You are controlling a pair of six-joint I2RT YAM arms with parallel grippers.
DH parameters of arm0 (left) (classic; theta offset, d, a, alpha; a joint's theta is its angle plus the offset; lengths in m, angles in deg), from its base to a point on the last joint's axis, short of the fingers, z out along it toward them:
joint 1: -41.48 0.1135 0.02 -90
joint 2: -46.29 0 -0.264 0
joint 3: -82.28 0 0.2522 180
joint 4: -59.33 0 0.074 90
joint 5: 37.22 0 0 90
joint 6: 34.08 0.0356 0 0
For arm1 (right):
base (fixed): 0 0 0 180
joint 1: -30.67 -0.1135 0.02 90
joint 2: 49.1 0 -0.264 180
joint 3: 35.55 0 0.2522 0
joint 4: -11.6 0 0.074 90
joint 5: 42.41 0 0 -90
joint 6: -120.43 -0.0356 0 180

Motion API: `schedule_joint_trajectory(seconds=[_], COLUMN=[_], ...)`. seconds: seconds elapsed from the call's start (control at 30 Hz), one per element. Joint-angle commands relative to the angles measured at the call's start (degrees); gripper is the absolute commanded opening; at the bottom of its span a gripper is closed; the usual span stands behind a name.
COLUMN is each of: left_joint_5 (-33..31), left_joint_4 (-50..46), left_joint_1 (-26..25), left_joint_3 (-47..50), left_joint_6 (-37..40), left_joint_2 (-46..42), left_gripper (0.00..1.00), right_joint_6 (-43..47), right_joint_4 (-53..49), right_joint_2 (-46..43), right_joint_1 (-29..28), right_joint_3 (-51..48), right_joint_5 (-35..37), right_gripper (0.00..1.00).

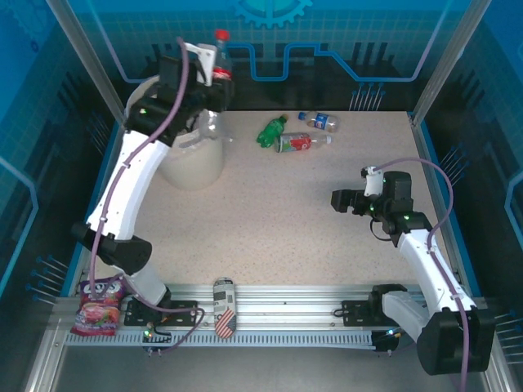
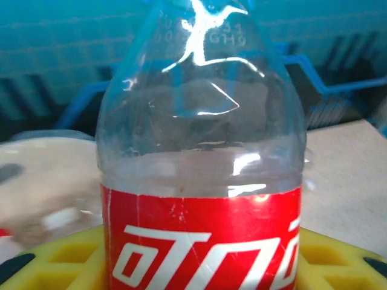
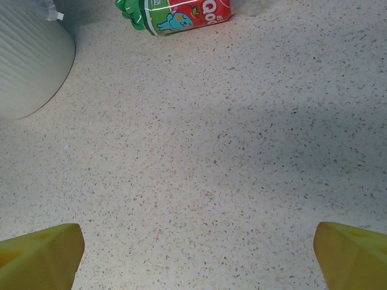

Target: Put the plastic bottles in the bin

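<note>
- Presently, left jaws grip a red-labelled bottle [image 2: 202, 241] upright above the bin [image 1: 192, 167].
- Right jaws stand wide open over the bench [image 1: 286, 229].
- Green bottle [image 1: 271, 131] and blue-labelled bottle [image 1: 323, 122] lie on far bench.

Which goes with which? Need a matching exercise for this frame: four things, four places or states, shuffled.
1 red-labelled bottle
2 green bottle
3 striped can
4 right end effector

A lying on the table
B on the near rail
C open over bare table
D held by the left end effector above the bin

Pairs: 1-D, 2-A, 3-B, 4-C
</note>
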Motion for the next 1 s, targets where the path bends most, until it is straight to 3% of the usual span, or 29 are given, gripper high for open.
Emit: schedule_joint_trajectory(seconds=[0.0, 0.17, 0.47, 0.77, 0.87, 0.97], left_joint_5=[-1.79, 0.68, 5.31, 10.54, 13.08, 14.13], left_joint_4=[-2.1, -1.65, 1.49, 8.19, 9.09, 9.01], left_joint_1=[5.09, 12.53, 16.91, 18.62, 19.49, 19.8], left_joint_3=[-3.96, -7.08, -4.13, 13.08, 16.68, 17.76], left_joint_6=[3.49, 7.82, 12.61, 13.94, 13.75, 13.88], left_joint_2=[0.86, 6.18, 12.31, 7.8, 6.84, 6.31], left_gripper=[0.19, 0.11, 0.07, 0.09, 0.15, 0.42], right_joint_6=[-0.02, -0.21, -0.78, -0.61, -0.56, -0.65], right_joint_4=[-0.03, -0.21, -0.66, -1.18, -1.01, -0.77], right_joint_2=[-1.4, -1.78, -2.75, -3.74, -3.26, -2.7], right_joint_1=[0.55, 0.57, 0.53, 0.48, 0.6, 0.5], right_joint_3=[-0.27, -0.51, -0.98, -1.43, -1.09, -0.76], right_joint_5=[-0.55, -0.71, -0.39, -0.19, -0.44, -0.78], right_gripper=[0.98, 0.98, 0.98, 0.98, 0.98, 0.98])
